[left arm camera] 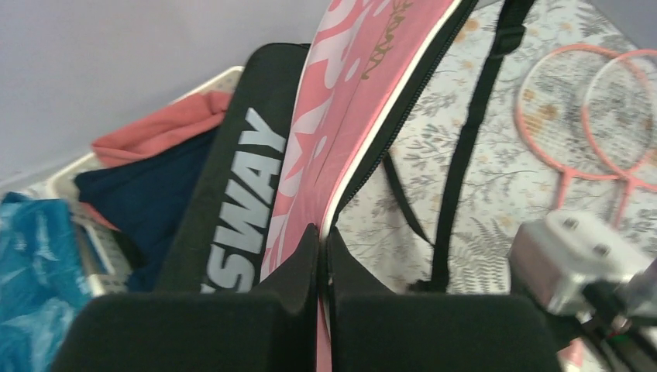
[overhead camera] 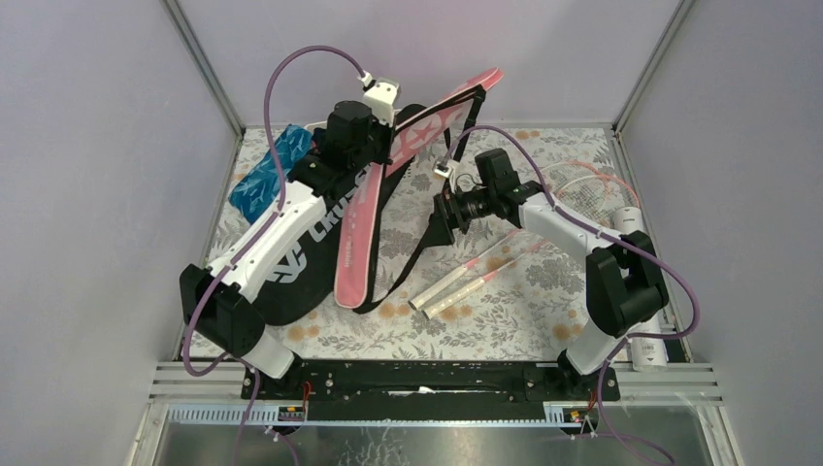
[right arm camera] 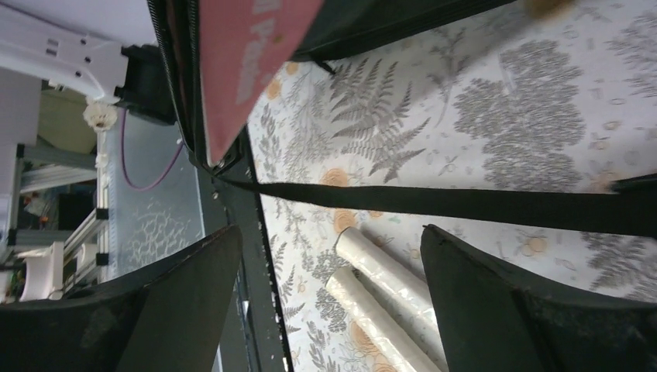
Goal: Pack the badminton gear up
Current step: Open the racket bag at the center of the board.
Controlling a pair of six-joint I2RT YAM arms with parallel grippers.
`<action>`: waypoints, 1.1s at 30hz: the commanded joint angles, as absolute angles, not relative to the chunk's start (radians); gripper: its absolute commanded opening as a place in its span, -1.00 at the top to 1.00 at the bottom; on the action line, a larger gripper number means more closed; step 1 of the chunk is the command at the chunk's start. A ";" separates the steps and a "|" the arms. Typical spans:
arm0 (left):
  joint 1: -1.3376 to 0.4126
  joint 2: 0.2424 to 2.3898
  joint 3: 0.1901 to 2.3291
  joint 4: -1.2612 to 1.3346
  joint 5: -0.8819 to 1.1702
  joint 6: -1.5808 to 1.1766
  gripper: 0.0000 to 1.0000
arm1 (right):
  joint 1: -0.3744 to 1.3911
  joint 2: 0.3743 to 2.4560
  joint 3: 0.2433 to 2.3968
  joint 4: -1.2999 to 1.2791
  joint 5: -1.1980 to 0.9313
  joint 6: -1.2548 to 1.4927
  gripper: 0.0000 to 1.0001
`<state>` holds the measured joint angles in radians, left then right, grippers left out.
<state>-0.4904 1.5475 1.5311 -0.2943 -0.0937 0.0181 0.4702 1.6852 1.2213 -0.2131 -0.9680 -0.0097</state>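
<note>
Pink bag (overhead camera: 357,248), far end raised, leaning across the right side of the black bag (overhead camera: 296,283), its edge pinched between the pressed-together fingers of the left gripper (left arm camera: 321,244). Right gripper (right arm camera: 331,236) just right of the pink bag, jaws spread wide and holding nothing, the black strap (right arm camera: 465,203) crossing just past its fingertips. Two rackets (overhead camera: 587,184) lie well right of the pink bag, their wrapped handles (overhead camera: 464,279) pointing toward its near end; the tube (overhead camera: 648,348) lies farther right.

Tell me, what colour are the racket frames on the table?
Pink. The rackets show best in the left wrist view.
</note>
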 commanded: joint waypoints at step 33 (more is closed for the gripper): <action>-0.415 1.723 1.721 -0.231 -0.100 -0.223 1.00 | 0.842 1.592 1.062 -0.262 -0.968 -0.291 0.55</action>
